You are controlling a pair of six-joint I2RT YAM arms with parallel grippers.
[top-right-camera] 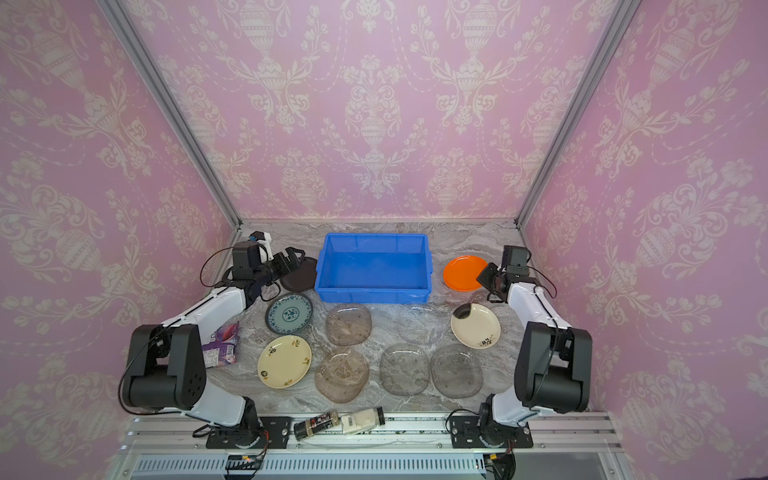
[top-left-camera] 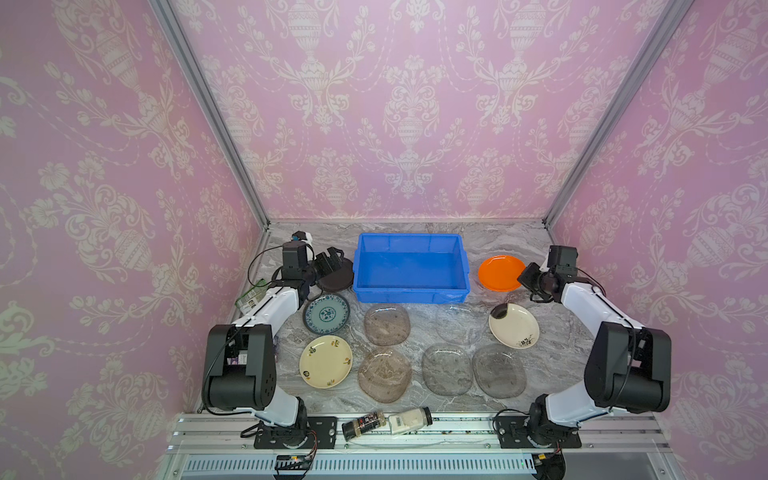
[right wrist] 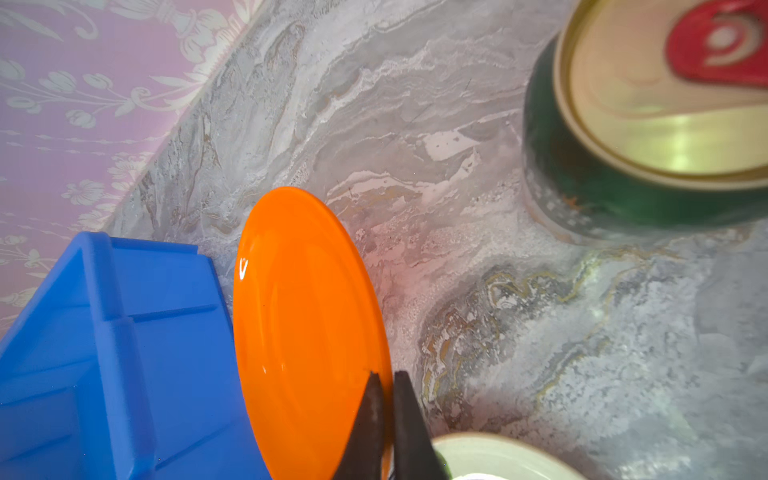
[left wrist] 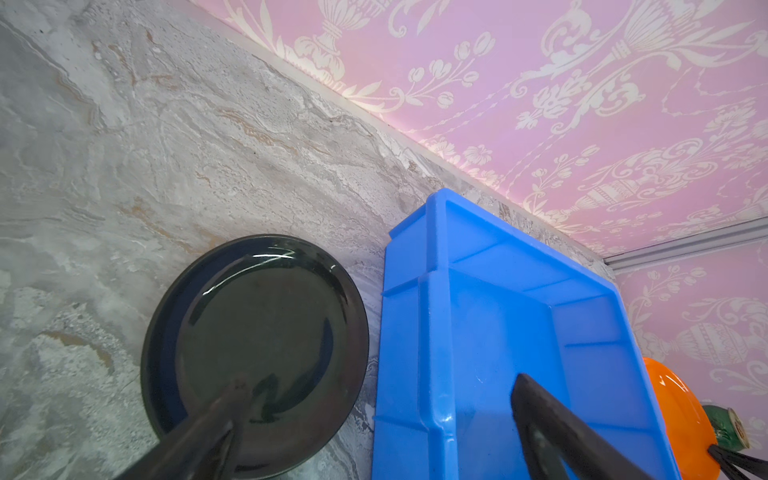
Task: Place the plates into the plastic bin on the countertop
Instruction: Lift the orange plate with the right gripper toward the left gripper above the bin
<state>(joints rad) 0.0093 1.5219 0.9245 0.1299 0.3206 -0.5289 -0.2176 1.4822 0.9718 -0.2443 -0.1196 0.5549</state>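
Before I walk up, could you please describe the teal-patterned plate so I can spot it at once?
Find the bright blue bin at the back of the marbled countertop. Just off its front-left corner lies the teal-patterned plate, between a black plate behind and a cream flowered plate in front. It alone has a dark rim around teal floral patterning.

Staged lab booth: pink damask wallpaper (top-left-camera: 411,104) in aluminium framing (top-left-camera: 210,108), marbled countertop (top-left-camera: 552,374), rail-mounted robot arms (top-left-camera: 272,307).

Left arm (top-left-camera: 272,305): stretched forward from its base, elbow raised, forearm sloping down.
Left gripper (top-left-camera: 333,261): jaws spread wide, pointing inward.
Right arm (top-left-camera: 590,301): stretched forward, wrist turned inward.
Right gripper (right wrist: 386,376): jaws pinched on the rim of the orange plate (right wrist: 307,324).
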